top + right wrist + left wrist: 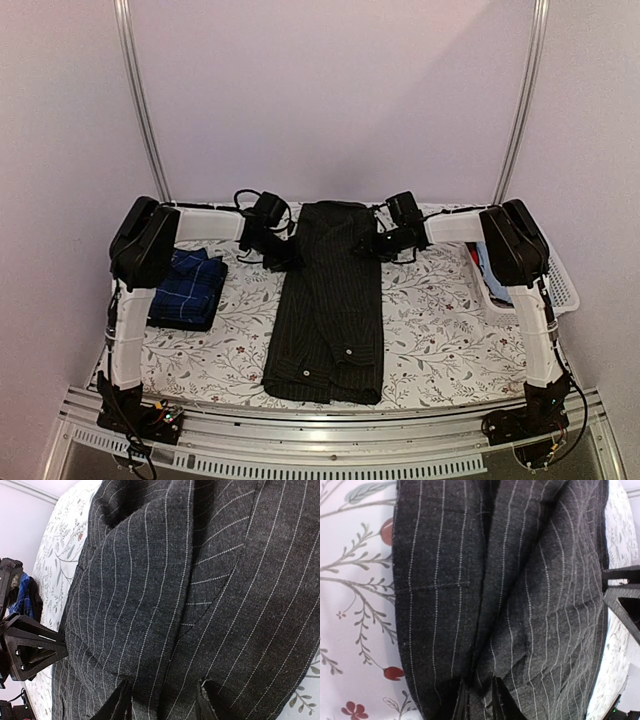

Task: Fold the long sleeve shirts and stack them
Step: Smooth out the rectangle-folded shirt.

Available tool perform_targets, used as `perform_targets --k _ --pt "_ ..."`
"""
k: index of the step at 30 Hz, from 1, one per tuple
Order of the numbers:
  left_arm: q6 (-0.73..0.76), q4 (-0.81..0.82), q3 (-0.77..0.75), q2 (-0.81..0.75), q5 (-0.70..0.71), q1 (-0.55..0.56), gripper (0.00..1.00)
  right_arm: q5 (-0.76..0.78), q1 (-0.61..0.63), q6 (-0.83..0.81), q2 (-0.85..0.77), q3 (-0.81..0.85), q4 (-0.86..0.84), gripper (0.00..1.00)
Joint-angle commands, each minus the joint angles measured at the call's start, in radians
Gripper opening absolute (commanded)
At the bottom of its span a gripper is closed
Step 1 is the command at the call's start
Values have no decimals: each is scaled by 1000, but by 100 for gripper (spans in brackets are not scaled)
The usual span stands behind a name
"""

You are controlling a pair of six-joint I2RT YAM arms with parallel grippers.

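Your left pincer (479, 696) nips the black pinstriped shirt (330, 300); right pincer (165, 687) straddles cloth, grip unclear. Raise both evenly.

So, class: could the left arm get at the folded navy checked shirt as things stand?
Probably, but not at once: the navy checked shirt lies uncovered beside that arm's elbow, while the left gripper seems closed on the black pinstriped shirt.

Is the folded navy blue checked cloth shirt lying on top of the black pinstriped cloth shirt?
No, the navy blue checked shirt lies on a black item on the floral tablecloth, apart from the black pinstriped shirt at the centre.
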State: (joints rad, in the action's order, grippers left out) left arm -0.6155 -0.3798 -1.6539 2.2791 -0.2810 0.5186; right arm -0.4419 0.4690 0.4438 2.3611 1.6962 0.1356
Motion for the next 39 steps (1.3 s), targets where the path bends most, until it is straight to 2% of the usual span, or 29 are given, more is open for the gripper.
perform_targets --k 1,6,9,13,16,20,25,30,34,39 --pt "34 -8 -5 -95 33 -16 22 55 -4 -34 -71 55 33 40" --pt "66 7 -41 -131 71 -15 24 -20 -4 -25 -33 128 7 25" --pt "79 57 -72 -110 35 -15 23 -66 -4 -16 13 189 -25 14" --pt "97 90 -182 -15 -17 -14 22 -145 -11 17 101 307 -80 4" --pt "120 88 -317 93 -35 -17 21 -195 -13 75 187 386 -126 1" --pt "105 106 -509 236 -66 -34 21 -233 -21 140 284 457 -206 0" --pt "15 185 -680 418 -196 -88 21 -221 -52 246 382 546 -290 0" --pt "-139 346 -733 543 -299 -148 22 -219 -81 334 485 651 -322 3" --pt "-214 402 -791 615 -331 -169 23 -217 -92 376 503 655 -357 8" --pt "-258 402 -761 619 -300 -182 24 -220 -120 417 510 655 -366 11"
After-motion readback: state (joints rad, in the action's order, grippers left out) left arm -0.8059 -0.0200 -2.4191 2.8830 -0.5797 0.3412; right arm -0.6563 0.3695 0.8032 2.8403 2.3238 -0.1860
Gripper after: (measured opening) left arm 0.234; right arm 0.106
